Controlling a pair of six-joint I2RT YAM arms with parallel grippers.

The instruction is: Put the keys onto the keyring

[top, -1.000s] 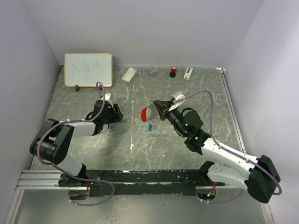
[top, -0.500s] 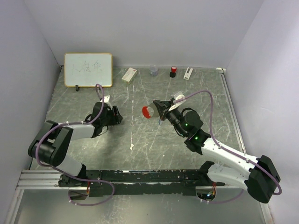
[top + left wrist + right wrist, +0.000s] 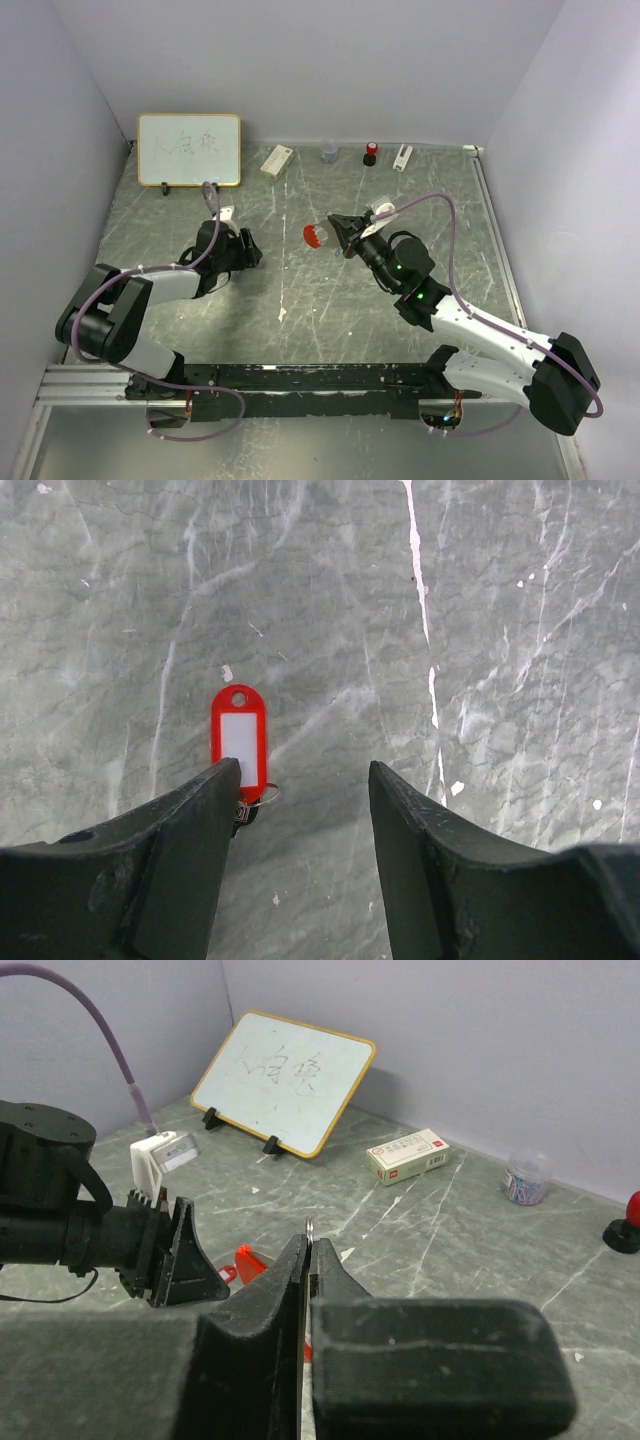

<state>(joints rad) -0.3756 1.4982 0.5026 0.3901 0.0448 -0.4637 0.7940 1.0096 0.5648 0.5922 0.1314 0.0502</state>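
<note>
My right gripper (image 3: 337,228) (image 3: 310,1240) is shut on the keyring, and the edge of its thin metal ring (image 3: 311,1226) sticks up between the fingertips. The red fob (image 3: 314,235) (image 3: 246,1260) hangs off its left side, above the table. My left gripper (image 3: 250,247) (image 3: 305,765) is open and empty, pointing right at the fob. In the left wrist view the fob (image 3: 238,738) with its white label lies just past the left finger, with a wire ring (image 3: 262,796) and a small dark piece at its near end. Neither the red key nor the blue key shows.
A whiteboard (image 3: 189,149) stands at the back left. A small white box (image 3: 277,160), a clear jar (image 3: 329,152), a red-topped item (image 3: 371,153) and a white piece (image 3: 402,157) line the back wall. Grey walls close in on three sides.
My right gripper has stayed still, holding the fob. A small blue piece seen below it one second ago still shows faintly. My left arm has barely moved.
</note>
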